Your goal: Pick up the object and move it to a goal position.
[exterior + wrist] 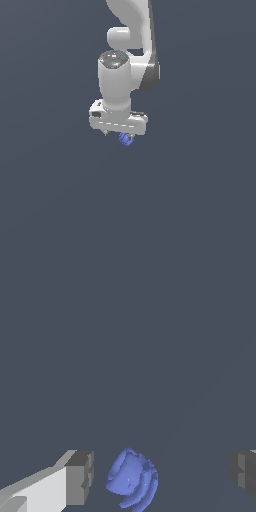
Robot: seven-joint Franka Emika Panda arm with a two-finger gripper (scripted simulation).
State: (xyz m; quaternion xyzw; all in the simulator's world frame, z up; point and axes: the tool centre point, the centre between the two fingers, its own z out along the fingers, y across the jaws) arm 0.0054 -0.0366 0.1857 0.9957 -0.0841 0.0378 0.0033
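The object (127,139) is a small blue-violet knobbly lump just under the white hand of the arm, toward the exterior view's right end of it. In the wrist view the object (132,481) lies between the two grey fingertips (80,478), nearer this one and apart from both. My gripper (162,476) is open wide and holds nothing. In the exterior view the gripper (120,134) is low around the object, and the hand hides most of its fingers. No goal marker shows in either view.
A plain dark grey-blue surface (200,200) fills both views. The white arm (127,30) rises from the hand to the top edge of the exterior view.
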